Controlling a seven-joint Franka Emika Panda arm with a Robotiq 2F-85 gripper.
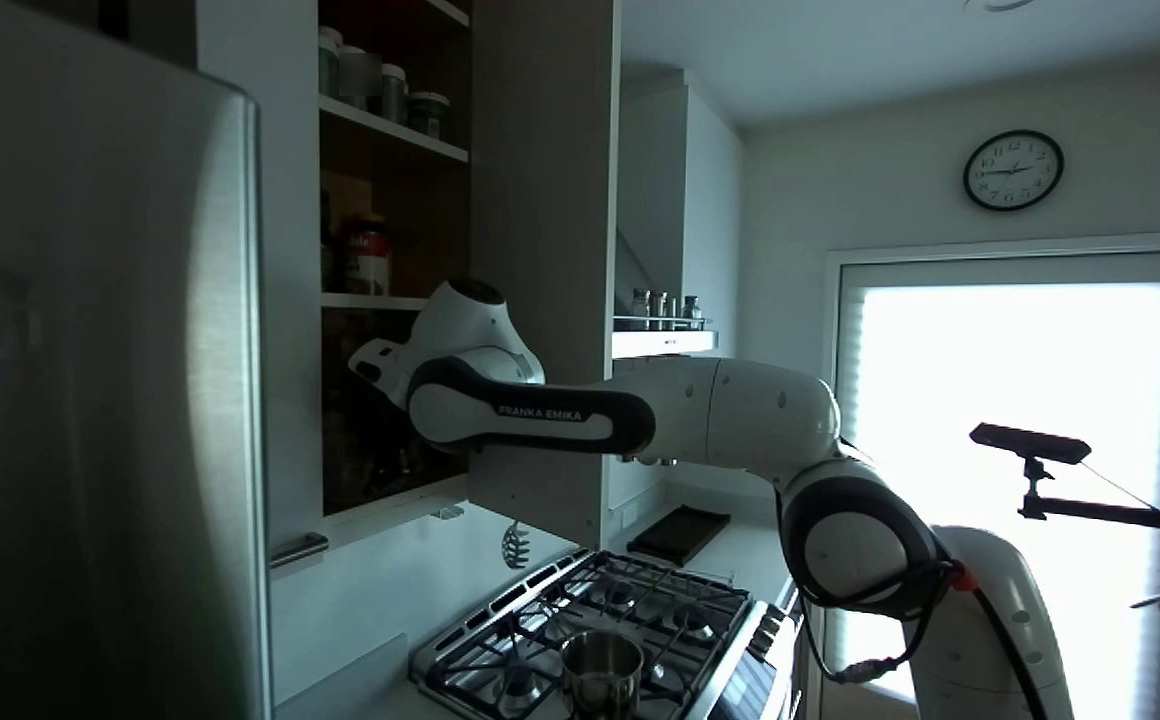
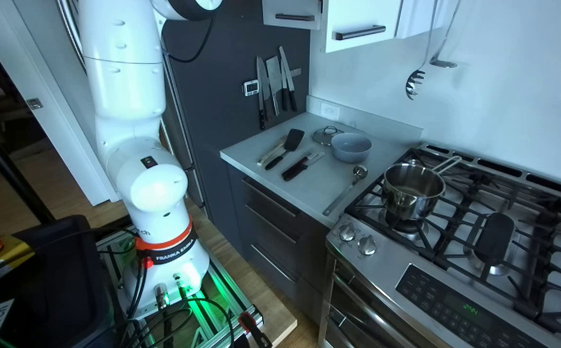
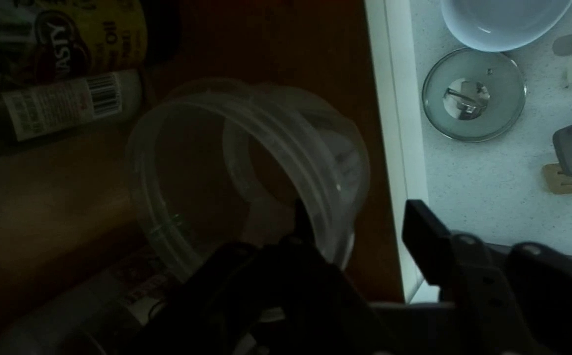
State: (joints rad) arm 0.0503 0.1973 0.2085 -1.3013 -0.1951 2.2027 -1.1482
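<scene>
In the wrist view my gripper (image 3: 360,224) reaches into a dark cabinet, its jaws apart. A clear plastic tub (image 3: 310,153) lies on its side there, its round mouth towards the camera; it may be more than one nested together. One finger stands inside the tub's mouth, partly seen through the plastic. The opposite finger (image 3: 426,241) is outside the tub, near the cabinet's front edge. The tub's wall lies between them, with a visible gap to the outer finger. Whether the inner finger touches the wall is too dark to tell. In an exterior view the gripper is lost in the cabinet's shadow.
Beside the tub lie a yellow-labelled bottle (image 3: 93,34), a bottle with a barcode (image 3: 69,103) and a pale container (image 3: 98,305). The cabinet's white front edge (image 3: 397,148) runs close by. An open cabinet door (image 1: 540,250) stands beside the arm, above the stove (image 1: 680,620) and pot (image 1: 602,670).
</scene>
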